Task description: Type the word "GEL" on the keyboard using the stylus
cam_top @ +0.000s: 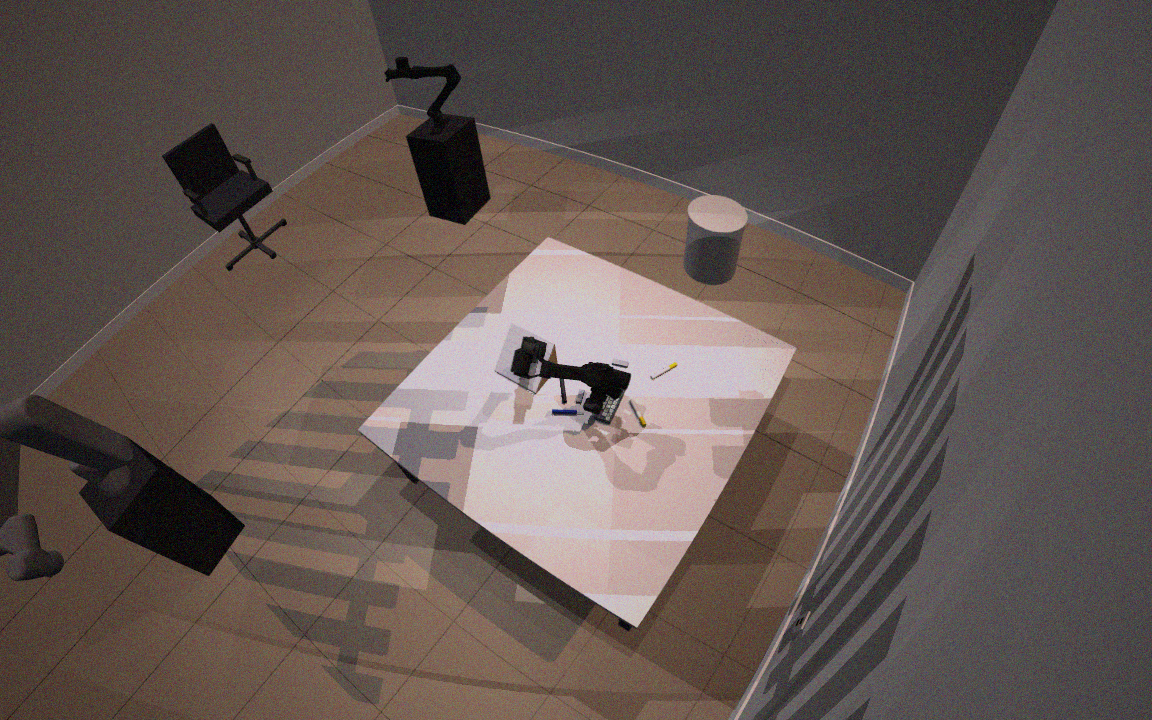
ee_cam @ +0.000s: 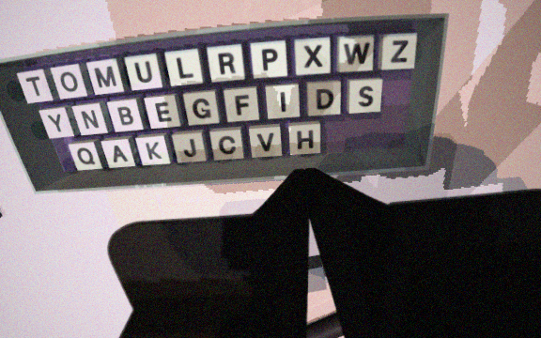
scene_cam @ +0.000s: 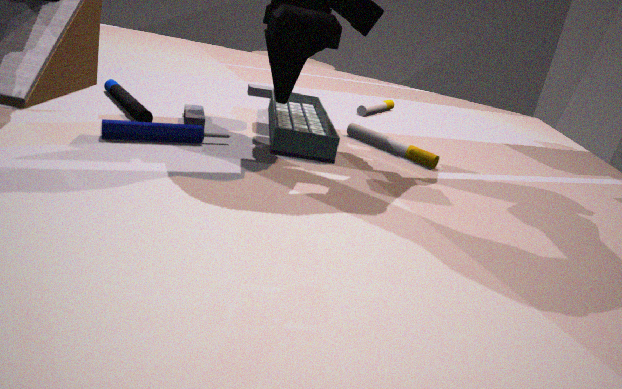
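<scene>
My gripper (cam_top: 593, 409) (scene_cam: 281, 101) (ee_cam: 304, 179) is shut with nothing between its fingertips. It points down at the keyboard's long near edge, just below the H key in the wrist view; whether it touches the edge is unclear. The keyboard (cam_top: 609, 410) (scene_cam: 303, 143) (ee_cam: 369, 131) is a grey-green tray with three rows of white letter keys. The G key (ee_cam: 201, 108), the E key (ee_cam: 162, 112) and the L key (ee_cam: 184, 67) are all visible. A blue rod with a thin grey tip (cam_top: 564, 411) (scene_cam: 151, 131), seemingly the stylus, lies on the desk left of the keyboard.
A black pen with a blue end (cam_top: 563, 391) (scene_cam: 127, 101) and a small grey block (cam_top: 580, 396) (scene_cam: 194, 115) lie left of the keyboard. Two white-and-yellow pens lie right, one nearer (cam_top: 637, 413) (scene_cam: 376, 138), one farther (cam_top: 663, 370) (scene_cam: 373, 108). A wedge (scene_cam: 64, 62) stands far left.
</scene>
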{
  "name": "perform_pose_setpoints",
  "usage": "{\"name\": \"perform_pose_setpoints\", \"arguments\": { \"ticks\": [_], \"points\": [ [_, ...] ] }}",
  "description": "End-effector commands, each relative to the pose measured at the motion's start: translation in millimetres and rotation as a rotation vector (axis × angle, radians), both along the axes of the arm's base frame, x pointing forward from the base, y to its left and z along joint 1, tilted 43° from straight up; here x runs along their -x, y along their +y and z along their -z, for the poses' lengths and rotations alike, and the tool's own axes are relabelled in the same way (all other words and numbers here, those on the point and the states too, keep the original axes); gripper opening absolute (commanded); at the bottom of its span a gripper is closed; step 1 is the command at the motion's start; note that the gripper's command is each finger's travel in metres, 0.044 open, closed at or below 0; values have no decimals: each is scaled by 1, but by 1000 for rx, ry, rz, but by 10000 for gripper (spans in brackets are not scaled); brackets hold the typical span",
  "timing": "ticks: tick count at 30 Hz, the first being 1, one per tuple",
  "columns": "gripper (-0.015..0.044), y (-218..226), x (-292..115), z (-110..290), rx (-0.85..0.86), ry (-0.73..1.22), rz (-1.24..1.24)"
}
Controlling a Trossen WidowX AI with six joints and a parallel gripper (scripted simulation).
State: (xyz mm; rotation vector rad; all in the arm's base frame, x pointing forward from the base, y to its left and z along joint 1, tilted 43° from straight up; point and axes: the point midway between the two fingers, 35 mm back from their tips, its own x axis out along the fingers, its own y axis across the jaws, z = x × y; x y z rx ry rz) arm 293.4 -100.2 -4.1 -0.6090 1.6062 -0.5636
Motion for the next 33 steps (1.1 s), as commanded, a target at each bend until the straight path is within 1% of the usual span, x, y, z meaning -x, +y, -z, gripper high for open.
{"name": "perform_pose_setpoints", "arguments": {
  "ticks": [1,7,11,13,29,33],
  "points": [
    [0,3,3,0,-1,-18,6],
    [0,5,3,2,-1,-18,6],
    [0,49,5,41,-6,-18,6],
    [0,57,7,49,-4,-18,6],
    [0,59,6,48,-4,-18,6],
    [0,92,1,13,-7,-18,6]
  ]
}}
